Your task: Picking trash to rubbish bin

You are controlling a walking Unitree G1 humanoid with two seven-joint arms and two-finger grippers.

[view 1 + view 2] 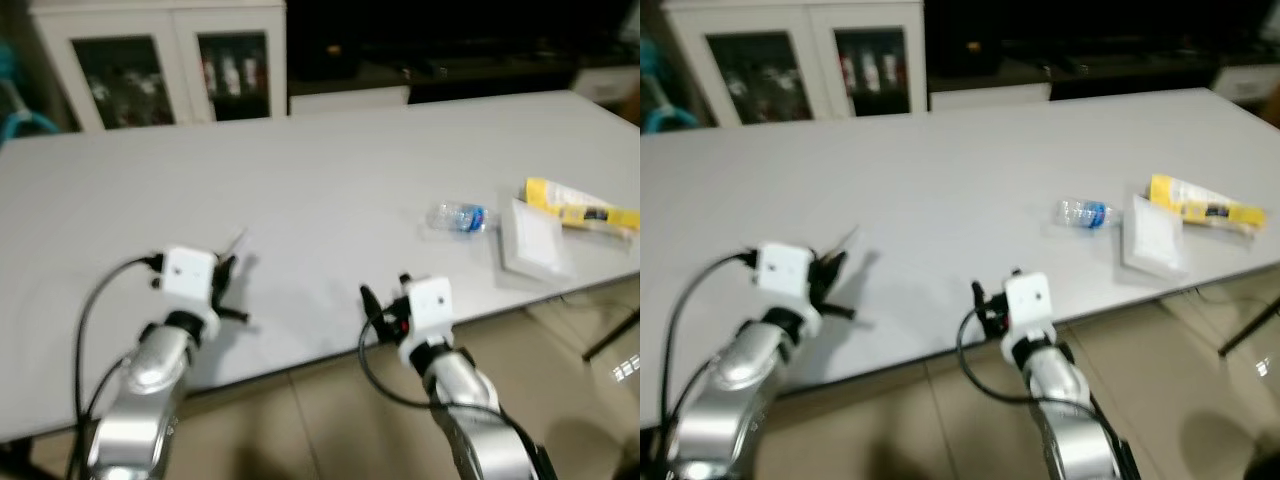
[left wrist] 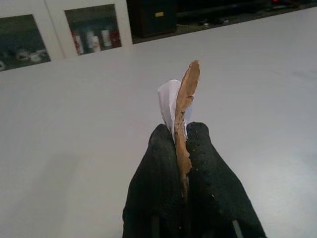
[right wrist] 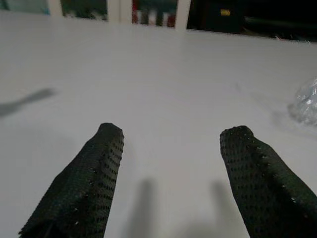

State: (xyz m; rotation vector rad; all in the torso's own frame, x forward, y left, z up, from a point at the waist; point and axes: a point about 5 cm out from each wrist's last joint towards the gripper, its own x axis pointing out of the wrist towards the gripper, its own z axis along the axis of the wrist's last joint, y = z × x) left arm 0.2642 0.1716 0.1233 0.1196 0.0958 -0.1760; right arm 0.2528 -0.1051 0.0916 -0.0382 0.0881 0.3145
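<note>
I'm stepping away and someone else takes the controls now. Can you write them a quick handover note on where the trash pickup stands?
Left gripper: shut on a thin brown-and-white scrap, held above the white table near its front edge.
Right gripper: open, holding nothing, low over the table's front edge.
Still on the table, off to the robot's right: a crumpled plastic bottle, a white flat packet and a yellow wrapper.
Done: one scrap picked up.
Left: bin the scrap, then collect the other three pieces.

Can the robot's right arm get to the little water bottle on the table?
Probably yes. The right gripper is open at the table's near edge, and only bare tabletop lies between it and the water bottle.
</note>
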